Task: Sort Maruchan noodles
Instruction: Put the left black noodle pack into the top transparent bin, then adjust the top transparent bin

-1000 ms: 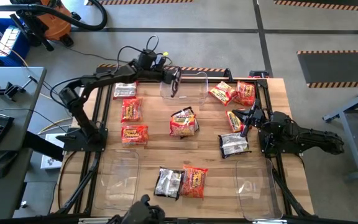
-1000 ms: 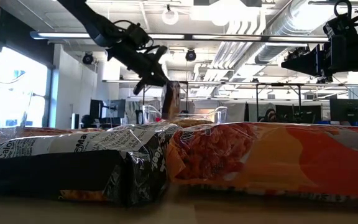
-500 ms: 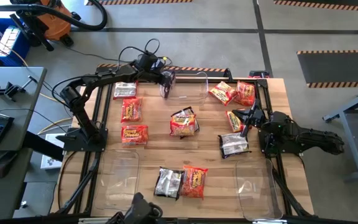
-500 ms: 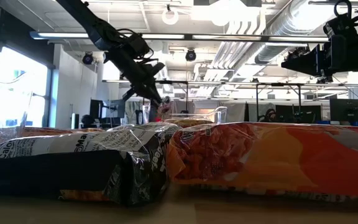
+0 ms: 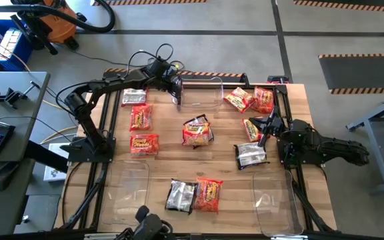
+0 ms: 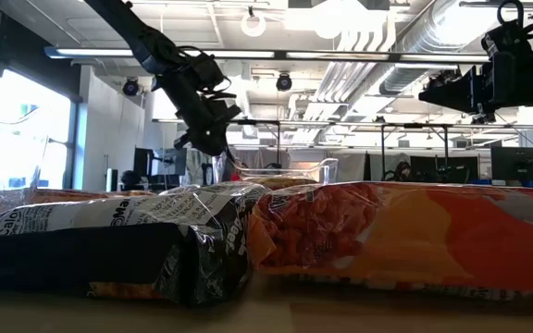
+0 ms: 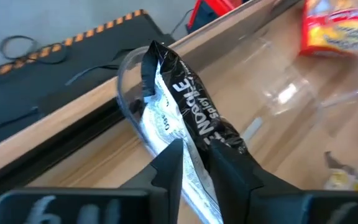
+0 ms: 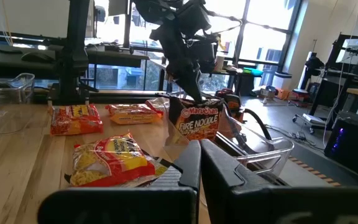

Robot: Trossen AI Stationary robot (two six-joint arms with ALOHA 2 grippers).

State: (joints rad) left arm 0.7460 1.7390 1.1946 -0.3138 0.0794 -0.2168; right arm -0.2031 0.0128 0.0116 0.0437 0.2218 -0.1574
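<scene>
From above, the left gripper (image 5: 175,90) reaches over the near-left corner of a clear plastic bin (image 5: 209,93) at the table's far edge, with a dark black-silver crinkly noodle packet (image 5: 176,95) at its tip. The right gripper (image 5: 261,137) rests mid-right beside an orange packet (image 5: 251,129) and a black-silver packet (image 5: 251,155). Other orange-red packets (image 5: 141,117) lie scattered on the wooden table (image 5: 225,163). From table height, the left gripper (image 6: 218,148) hangs above the bin (image 6: 285,173), behind a near dark packet (image 6: 100,245) and orange packet (image 6: 405,231). The left wrist view shows the fingers (image 7: 173,165) loosely parted around the dark packet (image 7: 185,118), which stands upright at the bin's rim. In the right wrist view, its fingers (image 8: 194,165) are pressed together, gripping nothing.
</scene>
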